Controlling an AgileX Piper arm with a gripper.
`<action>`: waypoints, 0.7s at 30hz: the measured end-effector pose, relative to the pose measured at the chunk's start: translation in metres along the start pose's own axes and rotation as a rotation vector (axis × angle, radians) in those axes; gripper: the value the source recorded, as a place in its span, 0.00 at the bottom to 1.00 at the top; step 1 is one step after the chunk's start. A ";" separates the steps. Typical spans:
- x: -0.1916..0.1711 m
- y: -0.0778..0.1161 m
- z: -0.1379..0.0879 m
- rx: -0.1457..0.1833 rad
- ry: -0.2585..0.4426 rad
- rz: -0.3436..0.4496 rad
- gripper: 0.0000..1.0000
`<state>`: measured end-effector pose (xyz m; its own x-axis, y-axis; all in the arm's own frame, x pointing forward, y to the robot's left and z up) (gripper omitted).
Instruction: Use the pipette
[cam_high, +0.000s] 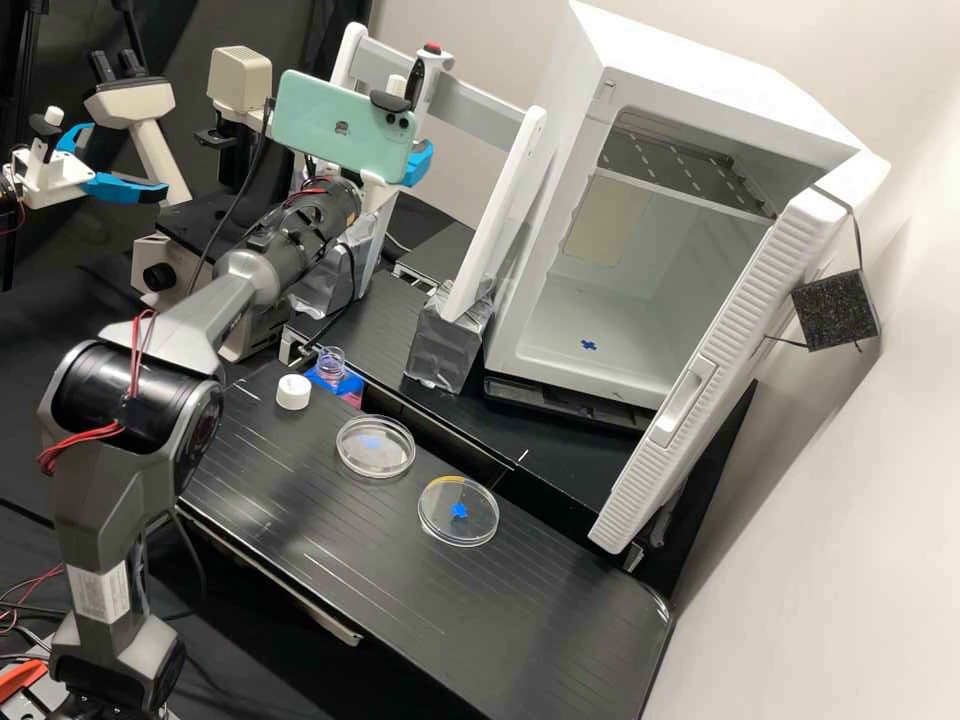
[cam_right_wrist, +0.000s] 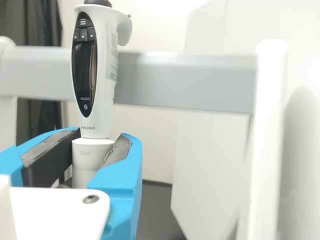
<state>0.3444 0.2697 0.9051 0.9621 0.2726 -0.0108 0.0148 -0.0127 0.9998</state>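
Near left, dark grey arm (cam_high: 130, 400), stretched up toward the stand, pale green phone (cam_high: 345, 125) mounted by its wrist. Bench (cam_high: 350, 550) is black, lined surface. On it, nearer dish (cam_high: 485, 520): clear, round, blue cross mark in the middle, yellow-orange patch by the far rim. Farther dish (cam_high: 395, 458) sits to its left, apart, also clear, pale blue mark. White cap (cam_high: 293, 392) farther left, on the bench. Small bottle (cam_high: 330, 366) just beside the cap, on its far right side, with blue holder (cam_high: 350, 382) around it.

Beyond: stand (cam_high: 480, 115), two white uprights, grey crossbar, feet wrapped in silver tape. Right of it, white cabinet (cam_high: 550, 360), open; blue cross mark and a rack inside. Its door (cam_high: 720, 370) swings toward the near side, black foam block (cam_high: 835, 308) on the outside.

White gripper (cam_high: 418, 163) with blue fingers is up at the stand, between the uprights. Pipette (cam_high: 427, 82) is there too, upright by the crossbar; can't tell if it touches the bar. Wrist view: gripper (cam_right_wrist: 102, 137) pinches the pipette by its white lower collar, dark pads on either side, display and buttons above the fingers. Far left, microscope (cam_high: 150, 110).
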 end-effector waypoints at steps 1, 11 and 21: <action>0.000 0.001 0.001 0.000 -0.001 0.007 0.00; -0.015 0.009 0.003 0.039 -0.001 0.021 0.00; -0.053 0.006 0.012 0.072 0.003 0.037 0.00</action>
<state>0.2971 0.2442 0.9112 0.9614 0.2740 0.0265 -0.0012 -0.0920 0.9958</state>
